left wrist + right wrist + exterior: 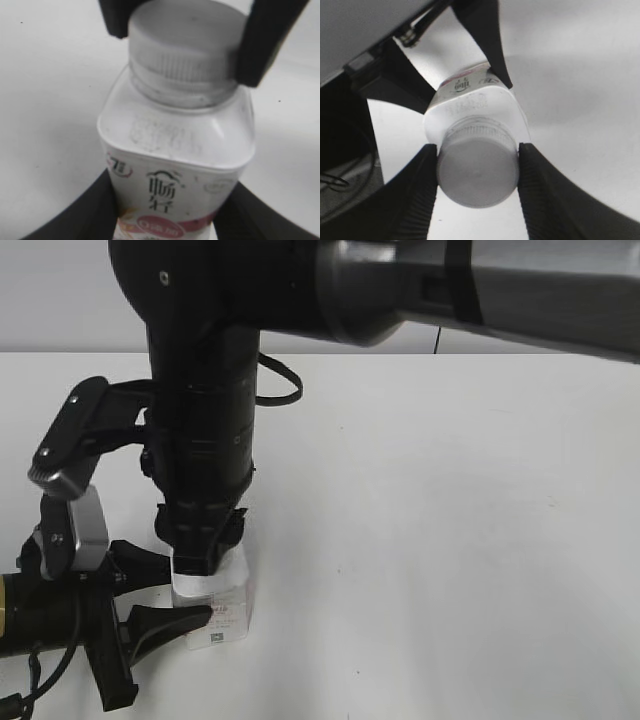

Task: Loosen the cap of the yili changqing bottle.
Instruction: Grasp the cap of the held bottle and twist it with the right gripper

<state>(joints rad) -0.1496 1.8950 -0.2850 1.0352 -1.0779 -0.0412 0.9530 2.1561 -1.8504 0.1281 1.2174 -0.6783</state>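
Observation:
The yili changqing bottle point(225, 612) is a small squarish white bottle with pink print and stands upright on the white table. My left gripper point(167, 210) is shut on its body point(175, 150), one dark finger on each side. My right gripper point(477, 170) comes down from above and is shut on the white ribbed cap point(476, 172), a finger pressed on each side. The cap point(186, 47) sits on the bottle's neck, and in the exterior view it is hidden inside the right gripper point(205, 560).
The white table point(450, 540) stretches to the right and back of the bottle. The right arm's thick dark body point(205, 420) stands over the bottle. The left arm's wrist and cables point(60, 630) lie at the lower left.

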